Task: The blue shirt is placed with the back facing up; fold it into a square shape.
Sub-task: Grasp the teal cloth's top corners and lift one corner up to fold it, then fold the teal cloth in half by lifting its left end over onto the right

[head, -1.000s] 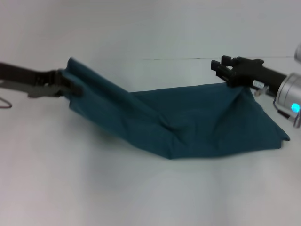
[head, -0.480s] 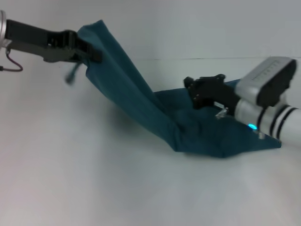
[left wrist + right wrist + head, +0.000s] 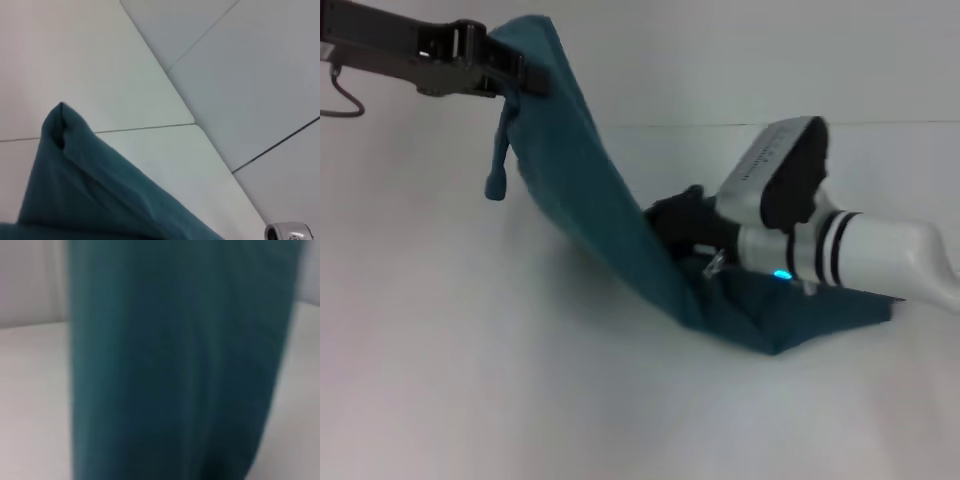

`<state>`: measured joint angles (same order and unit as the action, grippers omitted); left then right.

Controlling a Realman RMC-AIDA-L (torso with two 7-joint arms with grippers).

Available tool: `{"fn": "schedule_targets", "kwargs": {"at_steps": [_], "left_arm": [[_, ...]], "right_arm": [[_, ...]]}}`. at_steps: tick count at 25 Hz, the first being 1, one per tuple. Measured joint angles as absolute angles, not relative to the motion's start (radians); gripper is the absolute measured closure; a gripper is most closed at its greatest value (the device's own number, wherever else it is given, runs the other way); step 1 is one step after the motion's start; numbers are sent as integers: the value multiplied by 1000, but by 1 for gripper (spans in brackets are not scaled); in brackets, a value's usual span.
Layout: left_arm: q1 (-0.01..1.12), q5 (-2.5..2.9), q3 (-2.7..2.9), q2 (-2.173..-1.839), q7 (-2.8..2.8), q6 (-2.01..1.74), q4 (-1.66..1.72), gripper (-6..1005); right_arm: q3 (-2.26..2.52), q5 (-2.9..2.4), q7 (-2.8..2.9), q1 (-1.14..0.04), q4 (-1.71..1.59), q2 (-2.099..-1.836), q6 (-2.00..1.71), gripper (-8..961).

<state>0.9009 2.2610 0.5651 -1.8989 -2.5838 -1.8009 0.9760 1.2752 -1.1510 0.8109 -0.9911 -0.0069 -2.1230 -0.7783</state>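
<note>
The blue shirt (image 3: 610,230) hangs as a steep band from the upper left down to a flat folded part on the white table (image 3: 470,380). My left gripper (image 3: 525,75) is raised high at the upper left, shut on the shirt's top edge; a small fold dangles below it. My right gripper (image 3: 670,218) reaches in from the right and is shut on the cloth at the band's middle, low over the folded part. The left wrist view shows a lifted corner of the shirt (image 3: 90,185). Cloth from the shirt (image 3: 175,365) fills most of the right wrist view.
The white tabletop spreads out in front of and to the left of the shirt. A thin dark seam (image 3: 880,123) runs along the far side of the table. The right arm's white forearm (image 3: 880,255) lies across the shirt's right part.
The left gripper rose, lifting the shirt's left edge into a steep band. The right gripper swept left across the shirt while open, and the right side now lies flatter.
</note>
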Motion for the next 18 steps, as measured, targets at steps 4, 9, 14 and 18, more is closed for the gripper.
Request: {"fn": "schedule_targets", "kwargs": {"at_steps": [4, 9, 14, 18], "left_arm": [[909, 2267, 567, -1894, -2583, -1807, 978, 852], [910, 2275, 569, -1892, -2577, -1791, 974, 853], [902, 2289, 616, -1895, -2560, -1762, 963, 853], [917, 2304, 690, -1900, -2553, -1738, 950, 846]], "right_arm": [[1295, -1251, 912, -1017, -12, -2123, -857, 954], [1294, -1334, 982, -1041, -12, -2123, -883, 955], [1233, -1291, 1057, -963, -80, -2108, -866, 955], [1206, -1288, 1250, -748, -358, -2088, -805, 954]]}}
